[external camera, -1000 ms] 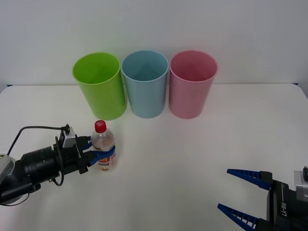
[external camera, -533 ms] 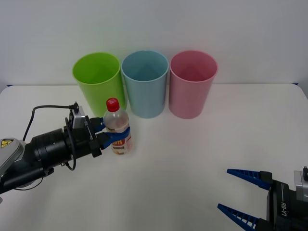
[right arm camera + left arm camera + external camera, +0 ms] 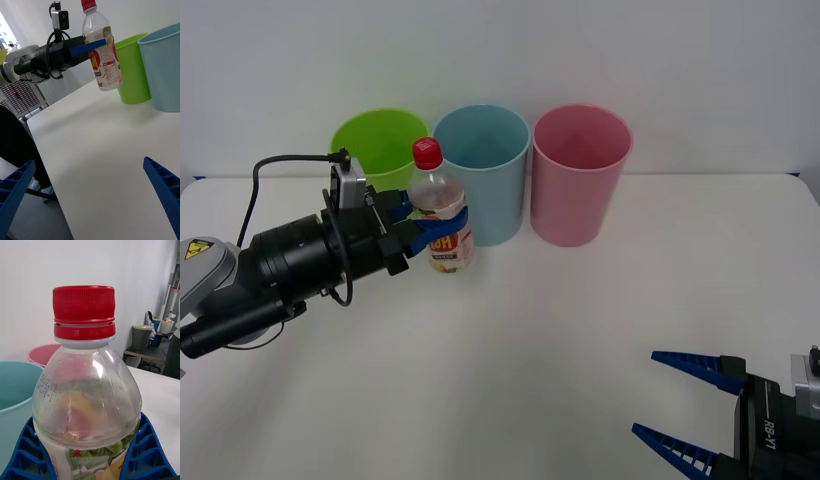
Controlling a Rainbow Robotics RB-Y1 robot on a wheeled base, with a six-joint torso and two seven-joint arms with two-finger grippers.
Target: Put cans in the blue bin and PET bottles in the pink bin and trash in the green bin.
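"RB-Y1" stands in white letters on the right arm (image 3: 770, 437) near its wrist. The bottle label (image 3: 106, 63) carries red print too blurred to read.

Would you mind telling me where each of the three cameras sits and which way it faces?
Front view: above the arms, looking down at the table; left gripper holds the bottle before the green bin, blue bin and pink bin; right gripper waits open.
Right wrist view: low over the table, facing the left arm; its own fingers show.
Left wrist view: behind the bottle, its fingers gripping it.
All three share the bottle.
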